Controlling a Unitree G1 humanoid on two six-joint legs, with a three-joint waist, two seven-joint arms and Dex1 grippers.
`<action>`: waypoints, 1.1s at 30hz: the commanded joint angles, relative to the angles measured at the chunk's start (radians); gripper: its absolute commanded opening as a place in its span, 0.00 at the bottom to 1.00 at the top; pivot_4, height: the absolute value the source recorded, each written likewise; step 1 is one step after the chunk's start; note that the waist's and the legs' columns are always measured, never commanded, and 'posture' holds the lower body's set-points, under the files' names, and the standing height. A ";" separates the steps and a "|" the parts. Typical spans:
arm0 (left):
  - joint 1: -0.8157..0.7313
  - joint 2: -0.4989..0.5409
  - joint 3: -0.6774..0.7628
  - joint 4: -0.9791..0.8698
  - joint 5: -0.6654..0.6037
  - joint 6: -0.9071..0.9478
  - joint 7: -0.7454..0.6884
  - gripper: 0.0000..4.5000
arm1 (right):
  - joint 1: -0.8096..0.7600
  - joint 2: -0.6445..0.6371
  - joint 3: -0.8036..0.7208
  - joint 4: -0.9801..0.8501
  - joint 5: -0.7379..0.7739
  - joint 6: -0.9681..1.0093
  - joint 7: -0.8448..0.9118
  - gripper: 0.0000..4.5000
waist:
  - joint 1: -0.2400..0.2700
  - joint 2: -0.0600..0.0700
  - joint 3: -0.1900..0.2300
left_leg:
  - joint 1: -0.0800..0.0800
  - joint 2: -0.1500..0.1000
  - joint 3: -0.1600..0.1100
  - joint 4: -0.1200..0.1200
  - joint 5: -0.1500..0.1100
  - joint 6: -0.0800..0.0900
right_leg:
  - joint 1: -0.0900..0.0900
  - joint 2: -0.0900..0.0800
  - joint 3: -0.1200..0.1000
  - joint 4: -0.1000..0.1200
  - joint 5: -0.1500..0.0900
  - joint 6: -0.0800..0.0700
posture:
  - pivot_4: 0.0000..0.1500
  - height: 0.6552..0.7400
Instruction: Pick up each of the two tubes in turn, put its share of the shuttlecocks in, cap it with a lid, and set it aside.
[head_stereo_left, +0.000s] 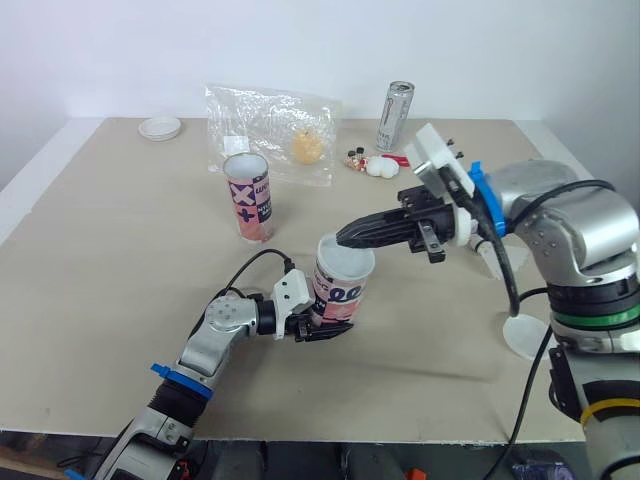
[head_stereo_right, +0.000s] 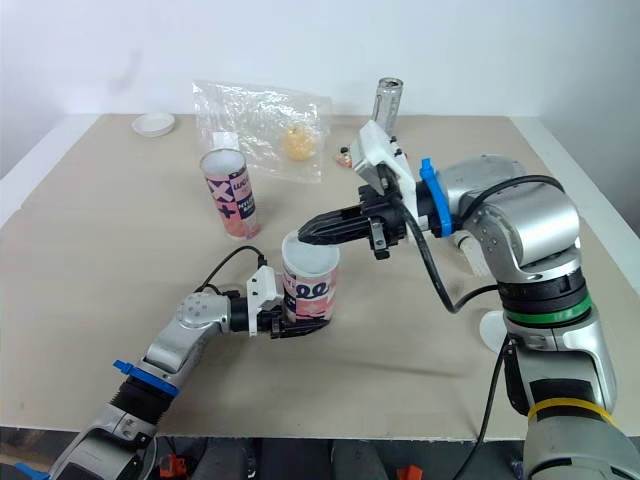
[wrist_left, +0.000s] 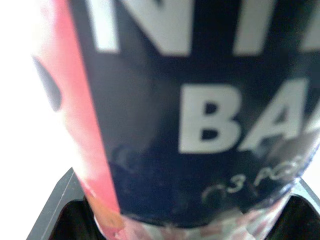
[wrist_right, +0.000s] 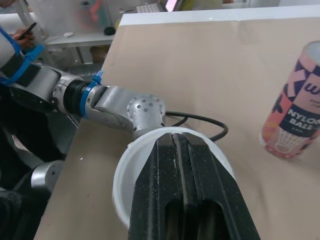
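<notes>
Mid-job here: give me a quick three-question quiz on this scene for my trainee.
1. True or false: the left gripper is clamped on the near tube.
2. The right gripper has its fingers: A) wide open; B) shut together over the near tube's top; C) hidden from view.
3. Fill in: a white lid lies near the far ____ corner of the table.
Key: 1 true; 2 B; 3 left.

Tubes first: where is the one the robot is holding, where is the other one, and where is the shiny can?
held tube (head_stereo_left: 342, 286), left eye view, printed side wall.
other tube (head_stereo_left: 248, 198), left eye view, middle of label.
shiny can (head_stereo_left: 395, 118), left eye view, middle of body.
</notes>
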 joint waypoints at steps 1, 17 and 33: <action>0.017 0.012 -0.014 0.033 0.016 0.030 0.001 0.65 | -0.029 0.001 0.033 -0.024 -0.020 -0.008 -0.011 0.02 | 0.000 0.000 0.000 | 0.000 0.000 0.000 0.000 0.000 0.000 | 0.000 0.000 0.000 0.000 0.000 0.000 | 1.00 1.00; 0.028 0.012 -0.014 0.025 0.018 0.035 0.018 0.65 | -0.049 -0.039 0.220 0.017 -0.187 -0.027 0.002 0.02 | 0.000 -0.007 -0.008 | 0.001 0.000 0.000 0.000 0.000 0.000 | 0.001 0.000 0.000 0.000 -0.002 -0.004 | 1.00 1.00; 0.020 0.009 -0.013 0.033 0.017 0.037 0.023 0.65 | -0.056 -0.012 0.284 0.048 -0.233 -0.014 0.022 0.02 | -0.002 -0.007 -0.019 | 0.006 0.001 0.001 -0.003 0.000 0.000 | 0.001 0.000 0.000 0.000 -0.002 -0.006 | 1.00 1.00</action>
